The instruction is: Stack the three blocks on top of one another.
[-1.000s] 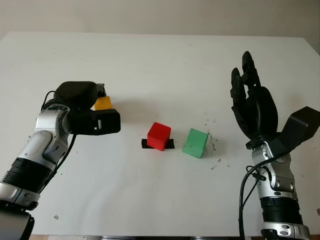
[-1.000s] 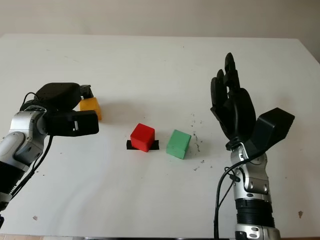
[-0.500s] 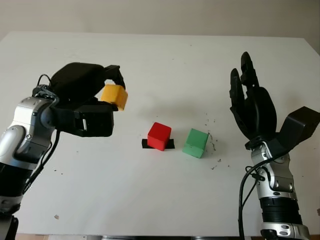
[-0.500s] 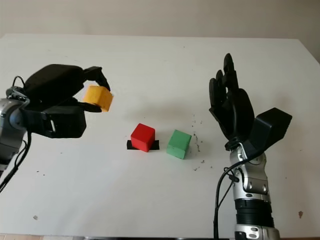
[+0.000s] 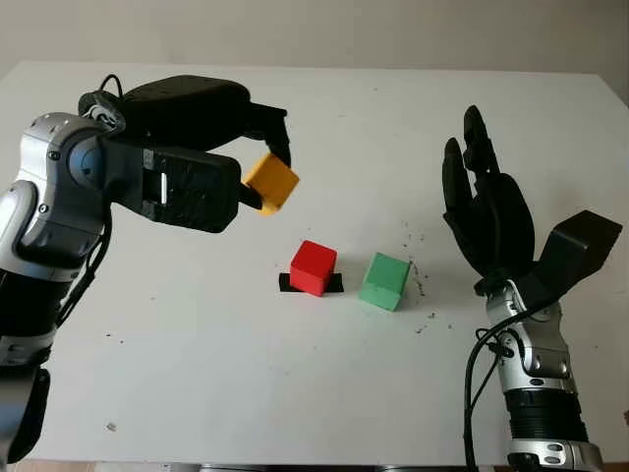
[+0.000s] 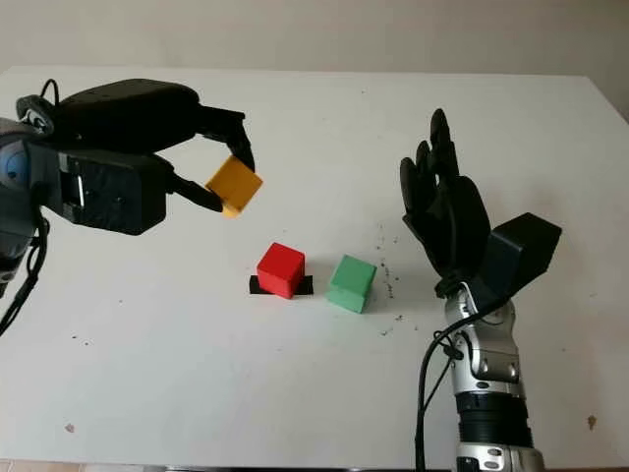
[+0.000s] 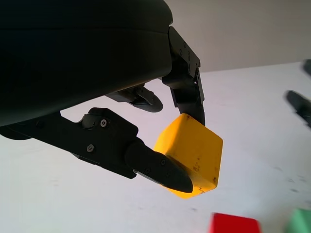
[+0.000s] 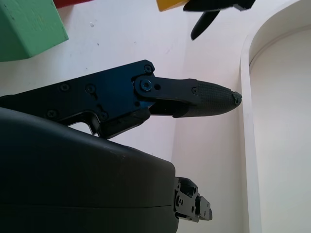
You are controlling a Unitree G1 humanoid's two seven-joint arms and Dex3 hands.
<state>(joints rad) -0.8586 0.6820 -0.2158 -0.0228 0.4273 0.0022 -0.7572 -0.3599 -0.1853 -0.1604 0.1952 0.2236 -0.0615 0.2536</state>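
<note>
Head views. The left hand [image 5: 197, 147] is raised above the white tabletop [image 5: 324, 393], left of centre, with its fingers [image 5: 270, 118] closed on a yellow cube-shaped block [image 5: 271, 182]. The block hangs tilted, one corner down, well clear of the surface. It sits up and to the left of the red cube-shaped block [image 5: 313, 267], not yet over it. The red block rests on a short strip of black tape [image 5: 335, 284], which appears to mark the base position for the stack. A green cube-shaped block [image 5: 383, 281] stands just beside the red one on its right, apart from it, turned slightly. The right hand [image 5: 488, 216] is held upright at the right of the tabletop, open and holding nothing, well away from the blocks; judged to be parked so as to leave the left arm room.

Left wrist view. The yellow block [image 7: 192, 155] is pinched between one finger above [image 7: 187, 73] and another below [image 7: 150, 165], gripped at opposite faces, which accounts for the tilt. The red block's top [image 7: 233, 224] and the green block's edge [image 7: 299, 221] show beneath.

Right wrist view. The open right hand's finger [image 8: 194, 97] points out over the tabletop; the green block [image 8: 29, 24] lies near it, untouched.

Assessment: carry phase. The tilt will need levelling before the yellow block is set down on the red one.
</note>
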